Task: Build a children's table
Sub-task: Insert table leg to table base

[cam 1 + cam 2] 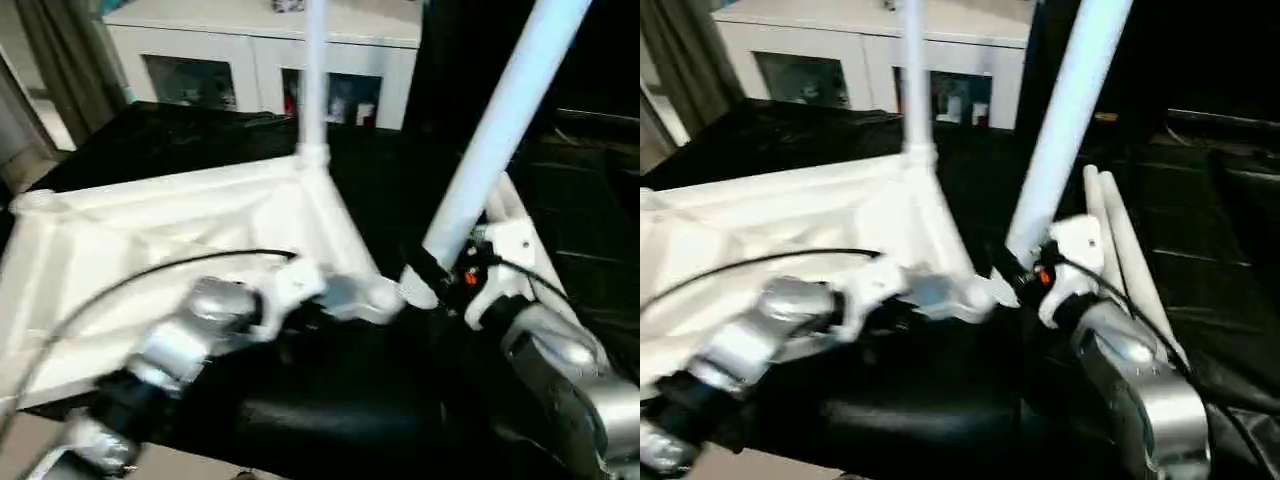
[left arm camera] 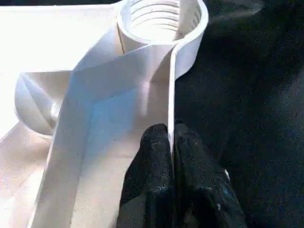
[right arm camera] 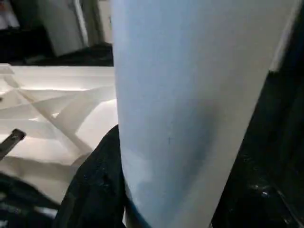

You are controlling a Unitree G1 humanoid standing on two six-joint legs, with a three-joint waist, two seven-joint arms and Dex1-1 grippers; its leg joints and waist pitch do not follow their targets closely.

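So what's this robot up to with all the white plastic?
It is building a small table. The table top lies upside down on a black surface, one leg already upright in a far corner. The left pincer pinches the top's rim beside an empty threaded socket. The right pincer holds another leg, tilted.

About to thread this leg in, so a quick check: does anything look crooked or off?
Yes: the leg in the right tool leans well off upright, unlike the leg already standing in the far corner. The left tool pinches the tabletop's rim beside an empty threaded socket.
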